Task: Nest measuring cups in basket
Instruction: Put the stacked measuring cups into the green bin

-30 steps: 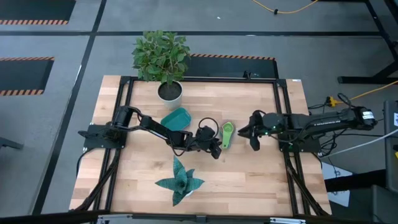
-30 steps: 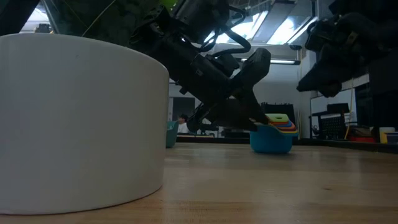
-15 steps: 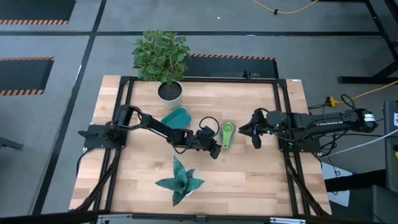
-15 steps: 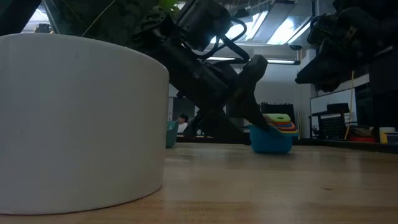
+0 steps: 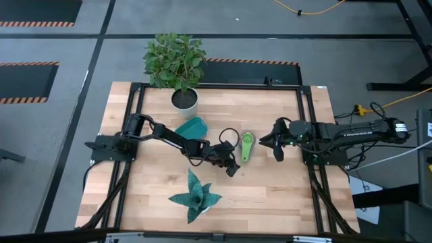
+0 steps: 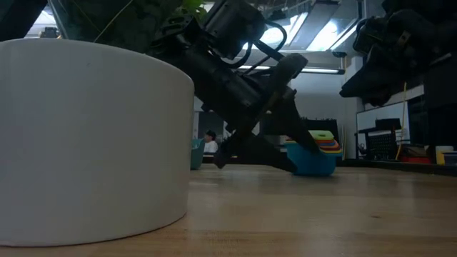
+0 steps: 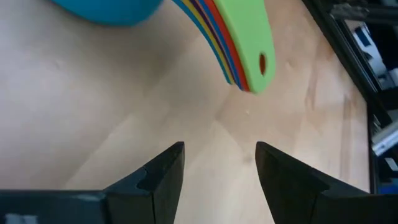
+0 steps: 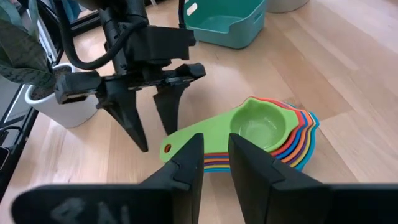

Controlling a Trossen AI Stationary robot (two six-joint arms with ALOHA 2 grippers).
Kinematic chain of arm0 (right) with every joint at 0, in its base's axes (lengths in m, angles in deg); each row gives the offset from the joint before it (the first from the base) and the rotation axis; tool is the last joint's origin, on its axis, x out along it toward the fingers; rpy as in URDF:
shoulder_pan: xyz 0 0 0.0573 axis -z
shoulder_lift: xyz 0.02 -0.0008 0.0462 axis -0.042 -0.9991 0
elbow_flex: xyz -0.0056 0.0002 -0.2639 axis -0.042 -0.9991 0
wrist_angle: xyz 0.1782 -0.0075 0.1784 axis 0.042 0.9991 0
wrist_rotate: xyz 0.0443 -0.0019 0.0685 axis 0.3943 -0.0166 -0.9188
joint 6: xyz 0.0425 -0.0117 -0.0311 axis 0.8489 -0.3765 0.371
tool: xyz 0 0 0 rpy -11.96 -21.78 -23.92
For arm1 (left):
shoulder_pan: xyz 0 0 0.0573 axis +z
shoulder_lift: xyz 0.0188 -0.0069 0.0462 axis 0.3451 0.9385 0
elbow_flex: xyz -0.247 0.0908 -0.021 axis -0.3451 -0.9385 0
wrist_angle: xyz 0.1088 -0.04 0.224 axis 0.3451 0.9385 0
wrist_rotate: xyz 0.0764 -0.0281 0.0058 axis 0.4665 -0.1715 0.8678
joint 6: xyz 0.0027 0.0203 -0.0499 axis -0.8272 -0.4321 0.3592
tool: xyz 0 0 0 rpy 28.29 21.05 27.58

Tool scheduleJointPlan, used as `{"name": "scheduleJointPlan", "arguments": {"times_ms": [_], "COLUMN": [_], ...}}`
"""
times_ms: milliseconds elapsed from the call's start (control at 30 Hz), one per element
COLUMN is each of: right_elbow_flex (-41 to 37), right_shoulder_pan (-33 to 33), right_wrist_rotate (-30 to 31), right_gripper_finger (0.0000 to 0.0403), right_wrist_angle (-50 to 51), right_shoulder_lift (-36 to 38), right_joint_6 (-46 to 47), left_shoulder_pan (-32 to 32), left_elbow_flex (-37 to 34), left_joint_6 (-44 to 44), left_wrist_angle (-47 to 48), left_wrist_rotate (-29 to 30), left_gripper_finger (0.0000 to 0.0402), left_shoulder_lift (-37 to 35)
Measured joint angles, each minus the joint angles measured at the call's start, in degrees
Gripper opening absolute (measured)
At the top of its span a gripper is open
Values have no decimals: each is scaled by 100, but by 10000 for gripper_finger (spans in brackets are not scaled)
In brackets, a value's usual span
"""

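Measuring cups (image 5: 246, 145) lie nested in one stack on the table (image 5: 283, 196), near its middle and a little toward the right edge; green cup on top, handles fanned together and pointing toward the front edge. In the right wrist view the stack (image 8: 261, 134) shows green, then red, blue, purple, yellow and blue rims beneath. The stack sits on bare wood, not in the basket (image 5: 191, 127), which stands well apart toward the left, between the stack and the white plant pot (image 5: 184, 100) near the back edge. Left gripper (image 5: 231, 167) is just beside the handle ends, touching nothing, fingers spread apart and empty (image 7: 221, 168). Right gripper (image 5: 275, 144) hovers beside the stack toward the right edge, fingers parted, holding nothing. A teal leaf-shaped plant (image 5: 194, 196) lies near the front edge.
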State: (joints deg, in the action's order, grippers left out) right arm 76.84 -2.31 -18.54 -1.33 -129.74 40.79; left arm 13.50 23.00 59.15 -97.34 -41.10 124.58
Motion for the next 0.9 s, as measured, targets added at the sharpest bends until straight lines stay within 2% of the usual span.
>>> {"name": "scheduleJointPlan", "arguments": {"times_ms": [300,467,700,900], "right_elbow_flex": [0,0,0,0], "right_shoulder_pan": [0,0,0,0], "right_wrist_rotate": [0,2,2,0], "right_gripper_finger": [80,80,80,80], "right_wrist_angle": [119,105,91,91], "right_shoulder_lift": [0,0,0,0], "right_joint_6": [0,0,0,0], "left_shoulder_pan": [1,-1,-12,-9], "left_elbow_flex": [7,13,4,4], "left_joint_6": [14,-5,-3,-5], "left_wrist_angle": [-73,-157,-239,-290], "left_wrist_rotate": [-644,-796,-145,-102], "left_gripper_finger": [191,190,190,193], "left_shoulder_lift": [-118,-233,-223,-223]}}
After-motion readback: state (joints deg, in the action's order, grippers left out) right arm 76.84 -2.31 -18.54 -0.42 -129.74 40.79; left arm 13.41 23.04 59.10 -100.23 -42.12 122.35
